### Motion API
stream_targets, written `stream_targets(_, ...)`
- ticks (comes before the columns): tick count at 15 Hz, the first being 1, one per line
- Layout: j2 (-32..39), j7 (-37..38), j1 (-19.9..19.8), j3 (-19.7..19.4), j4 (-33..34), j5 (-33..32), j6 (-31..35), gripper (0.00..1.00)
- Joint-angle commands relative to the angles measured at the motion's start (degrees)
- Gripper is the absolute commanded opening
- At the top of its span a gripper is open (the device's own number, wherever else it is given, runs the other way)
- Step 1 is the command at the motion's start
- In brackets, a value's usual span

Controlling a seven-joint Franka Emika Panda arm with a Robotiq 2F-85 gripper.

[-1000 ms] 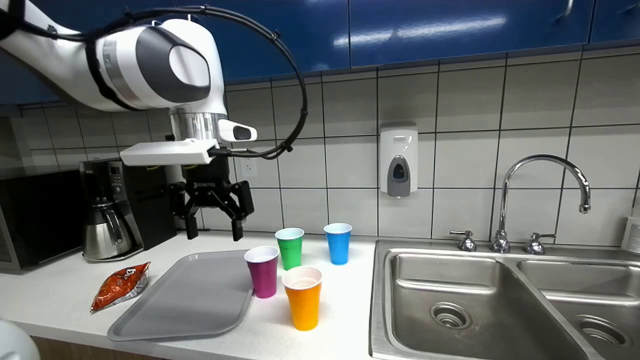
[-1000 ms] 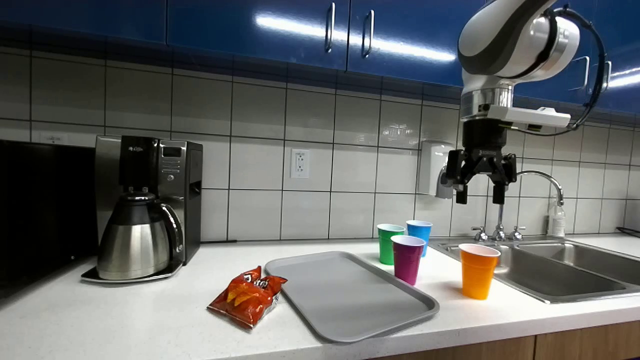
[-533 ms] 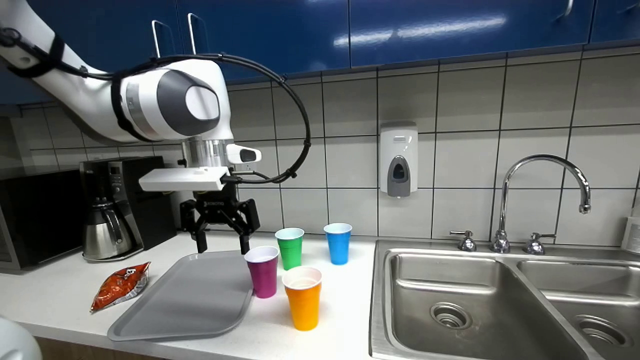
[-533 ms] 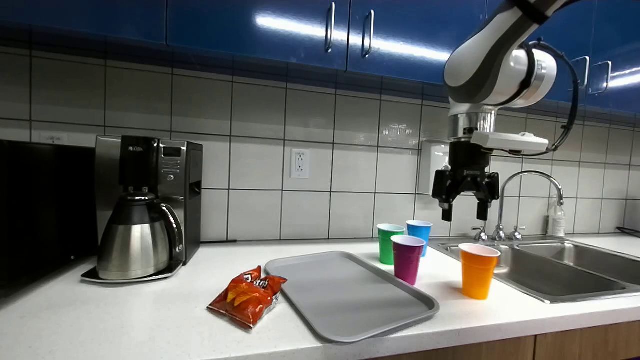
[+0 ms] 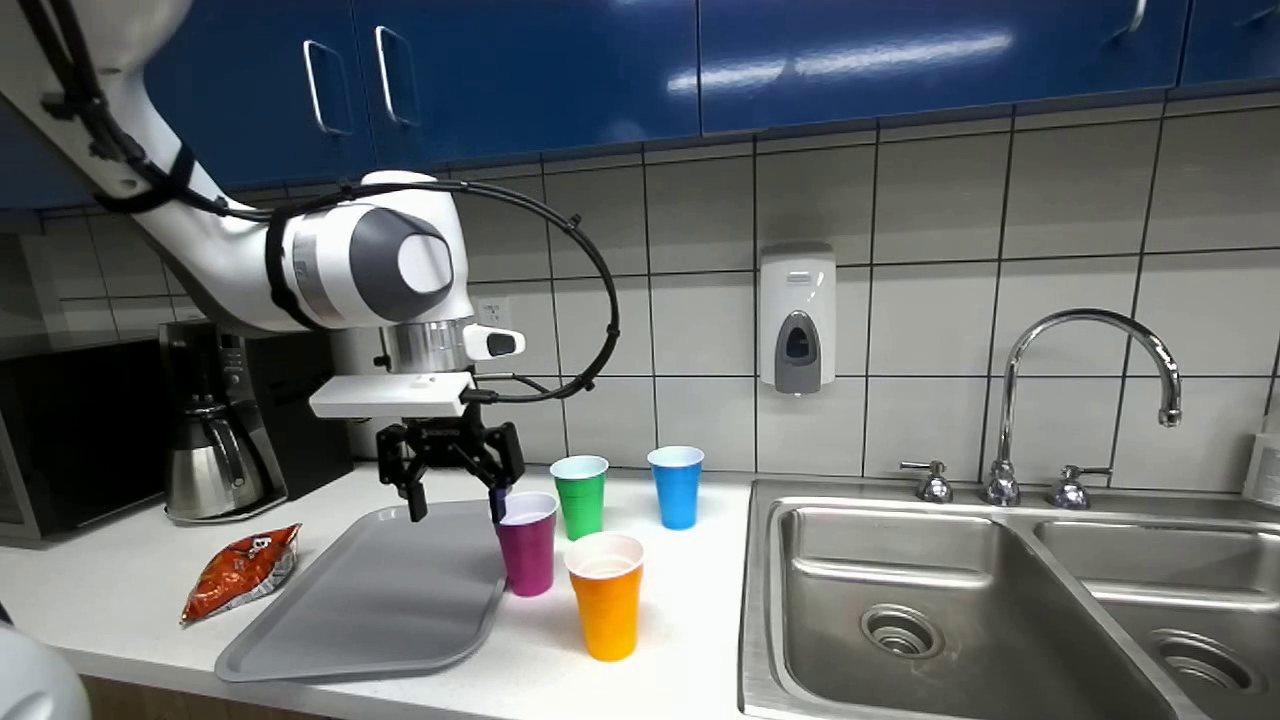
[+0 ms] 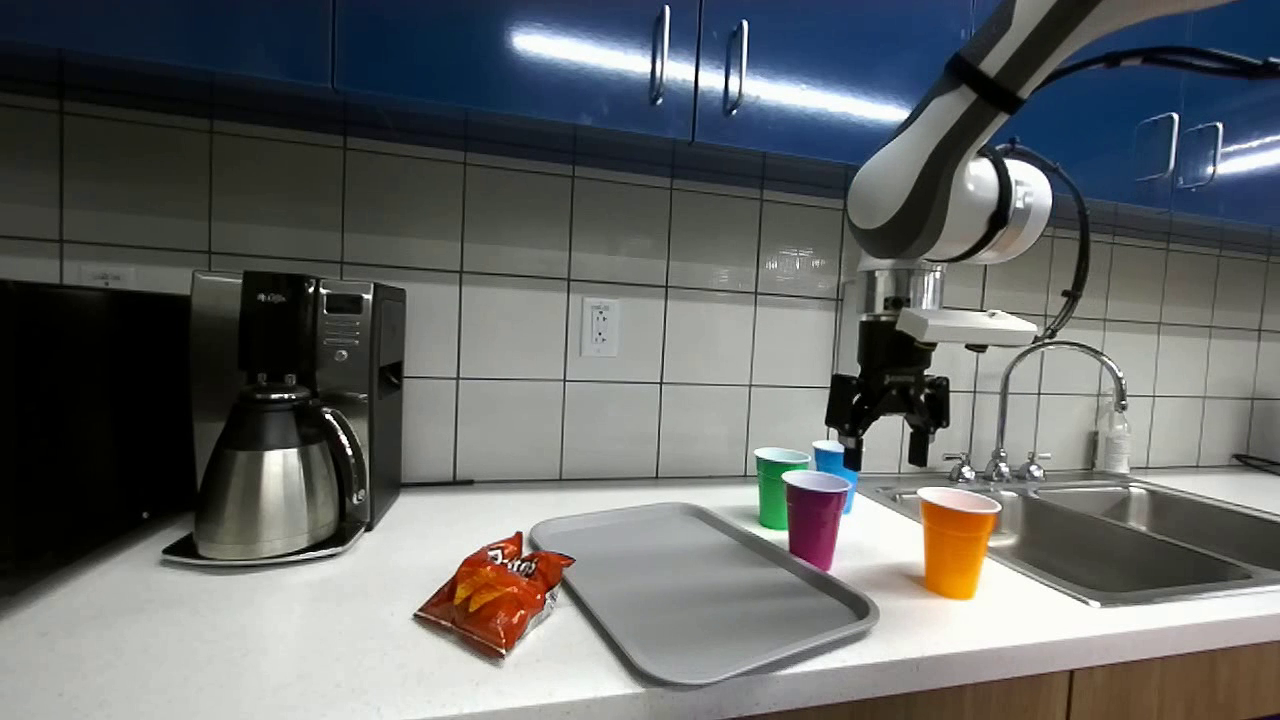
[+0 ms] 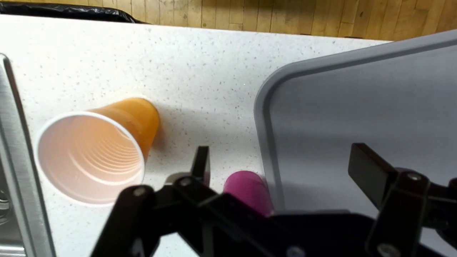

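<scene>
Hand (image 5: 457, 515) wide, near purple cup (image 5: 527, 556) between gray tray (image 5: 380, 600) and orange cup (image 5: 608, 612), green cup (image 5: 582, 506) nearby.

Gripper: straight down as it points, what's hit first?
Likely the gray tray, under one side of the gripper in the wrist view; the purple cup stands close and depth is unclear, so it might come first.

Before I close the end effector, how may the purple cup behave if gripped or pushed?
The purple cup looks disposable, so it is probably light and may dent under a firm grip. Its base is narrower than its mouth, so a push near the top could tip it. The raised edge of the tray beside it might block sliding that way.
</scene>
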Motion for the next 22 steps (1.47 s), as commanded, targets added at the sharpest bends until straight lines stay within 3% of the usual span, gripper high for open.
stream_targets(1,5.5,0.4,0.4,0.9,4.9,-0.3,1.6,1.0)
stream_targets(16,23.2,0.5,1.3,1.5,21.2,-1.5,3.4,1.0)
stream_targets(22,27.8,0.5,1.9,1.6,24.7,-2.1,3.2,1.0)
